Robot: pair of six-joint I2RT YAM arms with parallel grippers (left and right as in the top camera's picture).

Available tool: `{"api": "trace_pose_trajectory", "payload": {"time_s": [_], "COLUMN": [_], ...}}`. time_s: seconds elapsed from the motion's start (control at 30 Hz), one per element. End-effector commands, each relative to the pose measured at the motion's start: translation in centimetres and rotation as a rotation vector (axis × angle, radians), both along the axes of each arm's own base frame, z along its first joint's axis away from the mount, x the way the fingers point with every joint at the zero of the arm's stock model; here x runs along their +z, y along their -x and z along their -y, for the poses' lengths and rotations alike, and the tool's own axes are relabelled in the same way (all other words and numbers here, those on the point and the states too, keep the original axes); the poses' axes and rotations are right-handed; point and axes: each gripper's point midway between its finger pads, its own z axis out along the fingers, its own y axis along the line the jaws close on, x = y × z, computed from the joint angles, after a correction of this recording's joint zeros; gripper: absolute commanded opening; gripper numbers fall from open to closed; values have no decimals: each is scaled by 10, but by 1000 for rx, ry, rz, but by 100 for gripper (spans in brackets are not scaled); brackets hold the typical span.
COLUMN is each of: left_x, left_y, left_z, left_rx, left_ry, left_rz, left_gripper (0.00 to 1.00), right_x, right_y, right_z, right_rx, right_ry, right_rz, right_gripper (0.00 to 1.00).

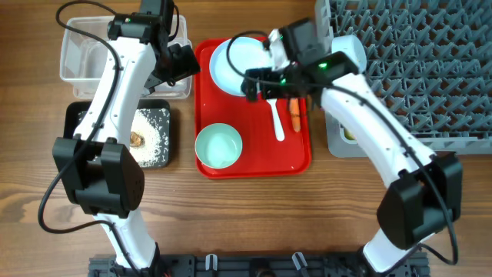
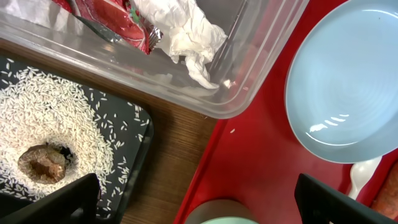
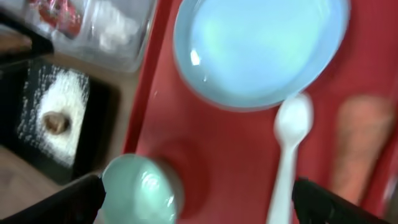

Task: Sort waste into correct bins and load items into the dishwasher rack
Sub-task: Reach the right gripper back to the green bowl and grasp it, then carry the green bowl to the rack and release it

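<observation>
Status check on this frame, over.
Left claw open, right claw open, both empty. Napkin in tub, rice in black tray. Carrot, spoon, plate, bowl on red tray. Nothing seen blocking.

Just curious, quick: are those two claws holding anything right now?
Left gripper: open, holding nothing.
Right gripper: open, holding nothing.
</observation>
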Motion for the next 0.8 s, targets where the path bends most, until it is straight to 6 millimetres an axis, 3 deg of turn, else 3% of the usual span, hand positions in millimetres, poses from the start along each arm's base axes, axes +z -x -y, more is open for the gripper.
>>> {"api": "trace_pose_trajectory", "payload": {"time_s": [0.0,0.13,0.23,0.43,0.53,0.6,0.77], "left_x": [-3,-3,-3,-3,-3,-3,-3], "left_y": [-1,-1,-1,-1,-1,-1,-1], "left_z": [1,1,1,1,1,1,1], "left_rx": [8,8,8,8,8,8,8], "left_ry": [2,2,2,2,2,2,2], "left_rz": [-5,-5,-5,-5,-5,-5,-5], "left_gripper": [100,100,100,100,100,100,100], "right_x": [-23,-50,-78,-101,-127,-135,-138], "right_y": [26,54,73,84,92,89,87], "right_z": [-22,-35,-32,-50,-53,-52,-49], "right_rx": [-81,-85,-116,-78,-65,-71,-92], "right_ry": [20,61,71,-7,16,-9,-9], "right_rz": [-137,-219,-295,-343,-406,-443,-458], "right_gripper": [100,100,99,81,72,55,27]}}
